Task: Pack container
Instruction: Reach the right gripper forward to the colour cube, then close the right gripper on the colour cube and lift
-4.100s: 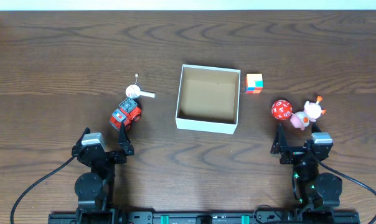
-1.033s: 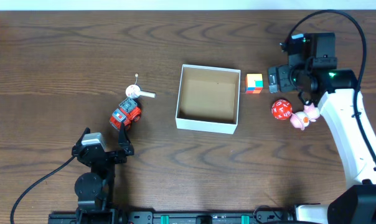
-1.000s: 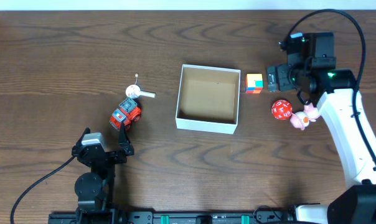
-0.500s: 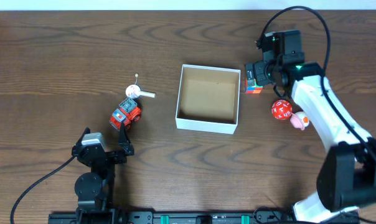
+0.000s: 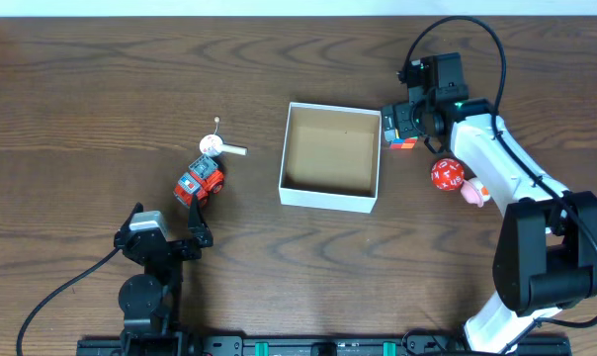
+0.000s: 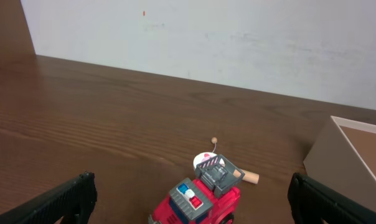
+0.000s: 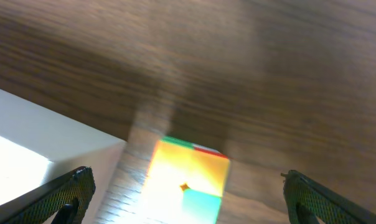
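Observation:
The container (image 5: pixel 331 197) is a shallow square white-walled box with a brown inside, at the table's middle; it holds nothing. Its white wall shows in the right wrist view (image 7: pixel 45 143) and its corner in the left wrist view (image 6: pixel 356 155). My right gripper (image 5: pixel 405 127) is open, low over a small multicoloured cube (image 5: pixel 405 140) just right of the box; the cube lies between the fingers (image 7: pixel 187 183). My left gripper (image 5: pixel 170 232) is open at the front left, with a red toy truck (image 6: pixel 200 202) before it, also in the overhead view (image 5: pixel 200 181).
A white round toy with a stick (image 5: pixel 219 147) lies behind the truck. A red die-like ball (image 5: pixel 447 175) and a pink figure (image 5: pixel 473 192) lie right of the box, beside my right arm. A white wall stands behind the table.
My right arm has swung out from its rest at the front right, moved left past the red ball and come down over the cube. The left arm has not moved.

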